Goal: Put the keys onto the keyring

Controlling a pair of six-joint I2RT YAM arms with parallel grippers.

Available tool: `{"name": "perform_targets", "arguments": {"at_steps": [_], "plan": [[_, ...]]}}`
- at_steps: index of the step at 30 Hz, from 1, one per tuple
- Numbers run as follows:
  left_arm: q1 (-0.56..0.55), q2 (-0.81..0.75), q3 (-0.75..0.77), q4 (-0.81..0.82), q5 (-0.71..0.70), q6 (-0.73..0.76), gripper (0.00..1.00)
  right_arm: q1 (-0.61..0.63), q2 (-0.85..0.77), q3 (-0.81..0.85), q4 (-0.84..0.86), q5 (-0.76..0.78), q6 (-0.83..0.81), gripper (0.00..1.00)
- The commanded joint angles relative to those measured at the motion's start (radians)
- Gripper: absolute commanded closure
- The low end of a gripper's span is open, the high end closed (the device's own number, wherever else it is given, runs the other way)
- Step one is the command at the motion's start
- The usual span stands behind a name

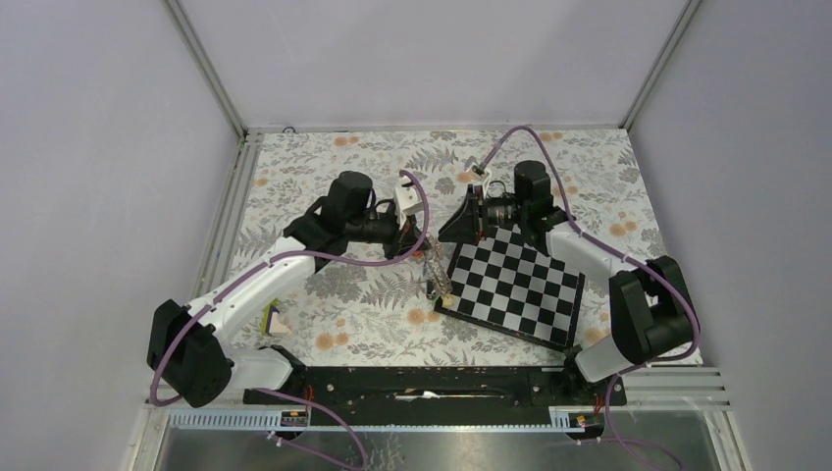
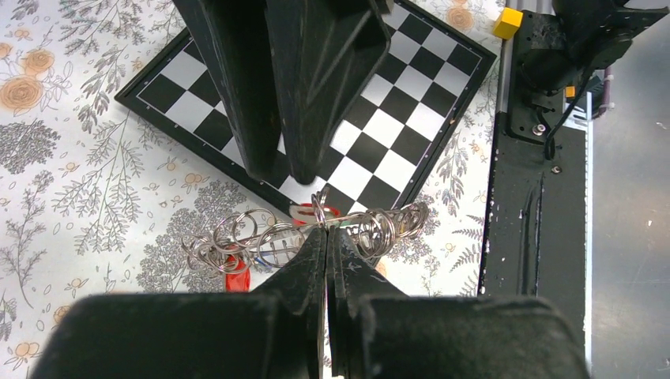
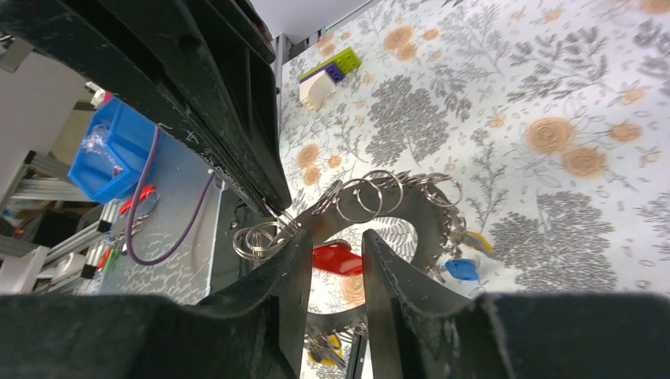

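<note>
My left gripper [image 2: 326,230] is shut on the edge of the keyring [image 3: 427,221], a big dark grey ring held above the mat and strung with several small split rings [image 2: 237,241]. A red key [image 3: 336,257] hangs inside the ring, and a blue key [image 3: 462,269] and a yellow key [image 3: 479,242] hang at its far side. My right gripper [image 3: 332,246] is at the ring with its jaws apart; the red key lies just beyond the gap, with nothing gripped. In the top view both grippers meet at the keyring [image 1: 439,280], by the chessboard's left corner.
The black-and-white chessboard [image 1: 520,289] lies tilted at centre right on the floral mat. A small stack of toy bricks [image 1: 275,319] sits at the left near my left arm. A blue bin [image 3: 107,150] stands off the table. A yellow block [image 2: 508,21] is by the front rail.
</note>
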Motion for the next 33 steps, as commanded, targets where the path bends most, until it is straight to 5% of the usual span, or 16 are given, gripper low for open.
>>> {"name": "perform_targets", "arguments": {"at_steps": [1, 13, 33], "plan": [[0.011, -0.031, 0.028, 0.082, 0.096, 0.022, 1.0, -0.047, -0.094, 0.016, -0.017, -0.034, -0.068, 0.63], [0.014, 0.033, 0.107, 0.089, 0.332, 0.019, 1.0, -0.069, -0.256, 0.119, -0.433, -0.021, -0.466, 0.58], [0.019, 0.061, 0.058, 0.356, 0.406, -0.27, 1.0, -0.065, -0.39, 0.056, -0.417, -0.058, -0.41, 0.53]]}}
